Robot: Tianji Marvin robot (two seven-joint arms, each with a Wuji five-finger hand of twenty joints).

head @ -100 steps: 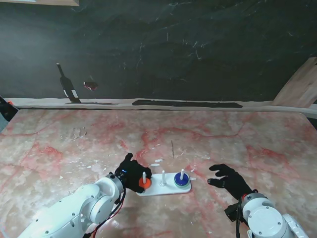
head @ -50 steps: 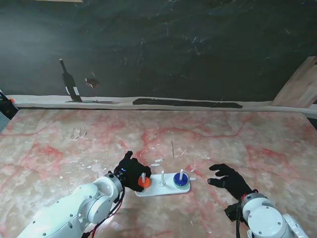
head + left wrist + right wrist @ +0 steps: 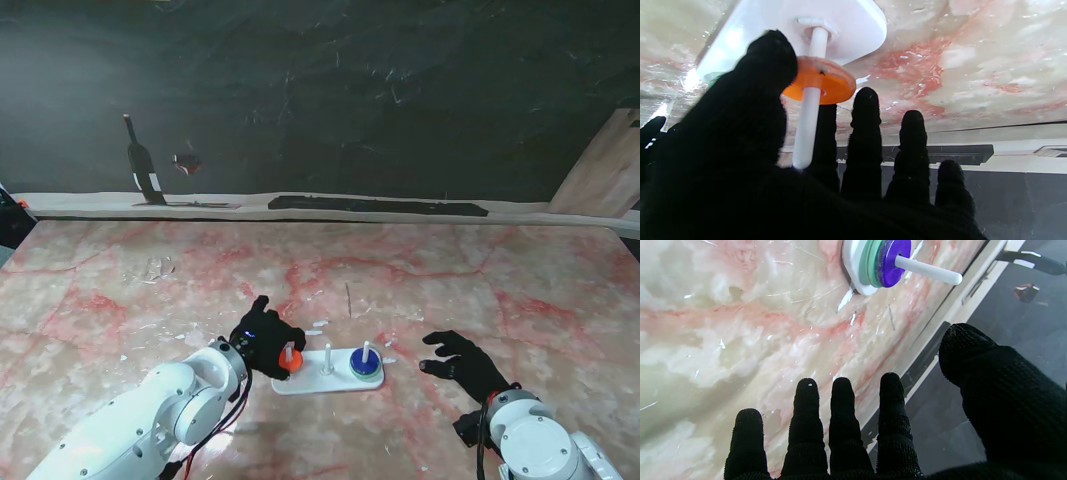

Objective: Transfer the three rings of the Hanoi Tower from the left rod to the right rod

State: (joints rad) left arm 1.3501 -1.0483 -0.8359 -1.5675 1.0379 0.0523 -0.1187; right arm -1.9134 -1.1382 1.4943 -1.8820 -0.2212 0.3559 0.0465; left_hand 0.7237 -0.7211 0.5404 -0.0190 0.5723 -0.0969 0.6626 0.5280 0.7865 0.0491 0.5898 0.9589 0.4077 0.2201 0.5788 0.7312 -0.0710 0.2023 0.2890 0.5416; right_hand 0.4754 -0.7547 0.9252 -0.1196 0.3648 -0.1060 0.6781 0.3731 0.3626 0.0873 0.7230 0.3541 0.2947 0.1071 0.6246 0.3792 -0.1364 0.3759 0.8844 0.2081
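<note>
Left hand pinches orange ring, lifted partway up left rod. Right hand spread wide, holding nothing, above counter.

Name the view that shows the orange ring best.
The left wrist view: the orange ring fills it, raised partway up its rod, the left hand pinching it. The stand view shows a small orange spot. The right wrist view misses it.

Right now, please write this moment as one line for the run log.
left hand: shut on orange ring, raised partway up left rod | right hand: open, idle | right rod: green ring, purple ring
</note>
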